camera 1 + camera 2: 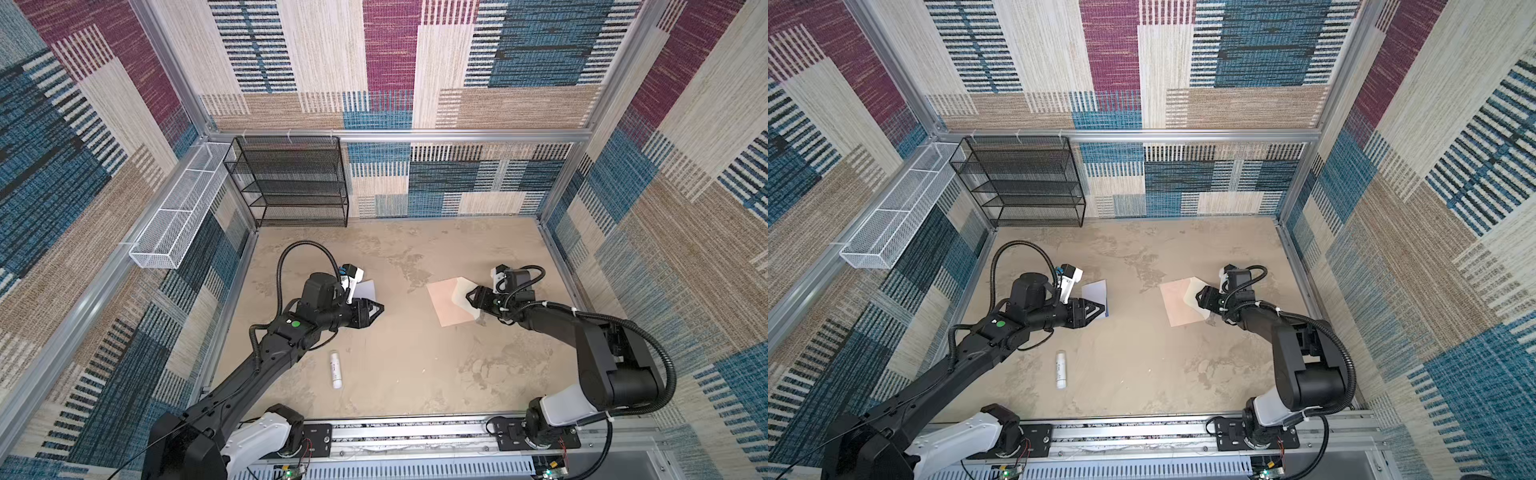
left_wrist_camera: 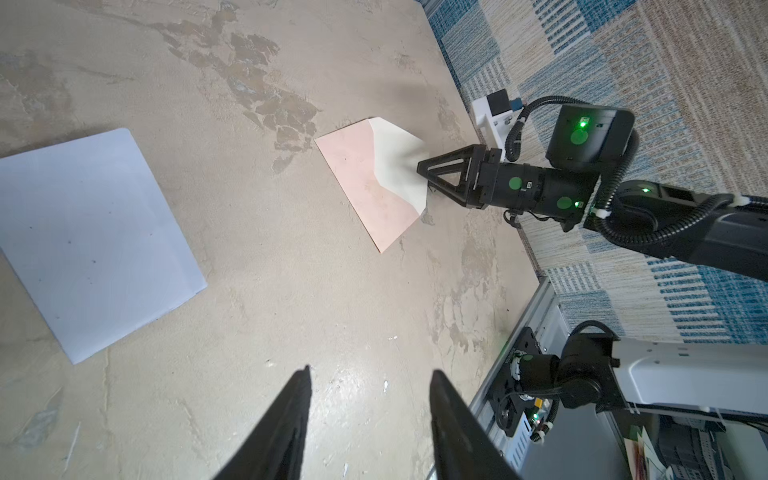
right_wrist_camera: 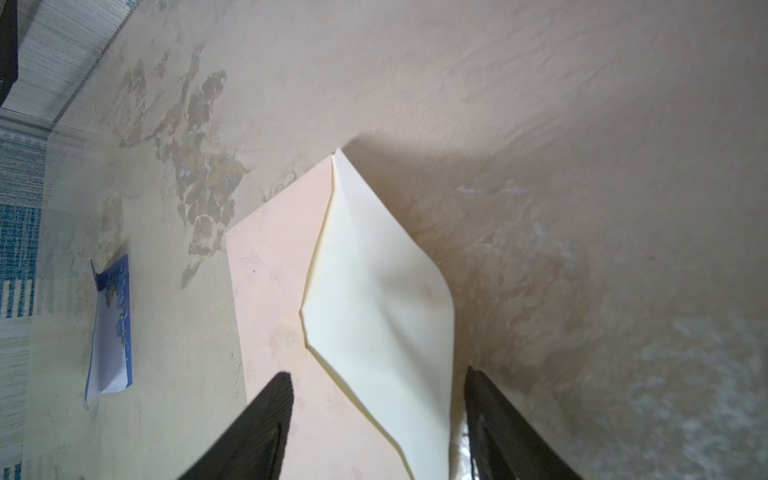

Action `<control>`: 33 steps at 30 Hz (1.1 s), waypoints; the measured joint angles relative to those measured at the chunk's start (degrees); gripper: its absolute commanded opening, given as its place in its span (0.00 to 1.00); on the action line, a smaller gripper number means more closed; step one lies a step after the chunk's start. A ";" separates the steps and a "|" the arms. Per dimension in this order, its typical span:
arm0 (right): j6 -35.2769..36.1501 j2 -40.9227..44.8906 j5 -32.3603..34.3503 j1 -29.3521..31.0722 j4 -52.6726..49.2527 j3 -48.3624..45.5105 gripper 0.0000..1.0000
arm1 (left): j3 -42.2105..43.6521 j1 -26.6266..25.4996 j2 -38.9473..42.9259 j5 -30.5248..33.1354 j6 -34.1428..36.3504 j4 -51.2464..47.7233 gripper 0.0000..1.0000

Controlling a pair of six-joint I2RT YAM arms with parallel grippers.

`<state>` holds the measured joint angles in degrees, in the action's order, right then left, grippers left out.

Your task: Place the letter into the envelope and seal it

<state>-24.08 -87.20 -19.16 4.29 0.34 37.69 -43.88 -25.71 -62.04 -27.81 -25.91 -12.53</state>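
Your right gripper (image 3: 376, 372) is at the envelope (image 3: 270, 291), which lies flat toward the counter's (image 1: 415, 374) right edge, about midway between the front rail and the back wall. Its pink body faces up. The cream flap (image 3: 374, 291) is open and lifted off the counter, pointing toward that right edge. Your jaws stand apart with the flap's tip between them. One finger (image 3: 266, 415) is over the pink body and the other sits just outside the flap's far edge. No clamp on the paper shows.

In both top views your left gripper (image 1: 1100, 309) sits at the near edge of the letter (image 1: 1096, 291), over toward the counter's left edge. The letter is white side up, with a blue strip showing along one side. In the left wrist view those jaws are apart too, with bare counter between them, and the letter (image 2: 95, 241) lies off to one side. Neither fingertip touches the sheet.

Letter and envelope (image 1: 451, 301) are well apart. A white tube (image 1: 336, 370) lies nearer the front edge, on the left arm's side.
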 measured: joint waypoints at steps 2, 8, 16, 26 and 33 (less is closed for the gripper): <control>0.15 0.09 -0.44 -0.02 0.09 -0.63 0.55 | -0.17 -0.04 0.00 -0.02 0.02 0.20 0.48; 0.61 1.53 -0.63 -0.02 0.22 -2.54 0.41 | -3.13 -0.07 -2.36 -0.81 0.48 0.33 0.47; 1.68 0.15 0.39 -0.02 0.63 -2.38 0.21 | -4.52 -0.07 -6.40 -1.33 0.46 1.20 0.46; 2.49 0.22 0.31 0.17 -0.26 -0.02 0.00 | -6.32 -0.15 -5.11 -0.81 1.14 -0.13 0.46; -3.23 14.75 -2.27 6.84 -3.04 -2.34 0.00 | -6.56 -0.07 -0.85 1.68 2.69 -5.03 0.45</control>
<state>-27.31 -72.44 -21.43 11.14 -2.70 35.35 -50.43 -25.78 -62.89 -26.13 -23.22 -17.56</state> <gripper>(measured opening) 0.049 0.454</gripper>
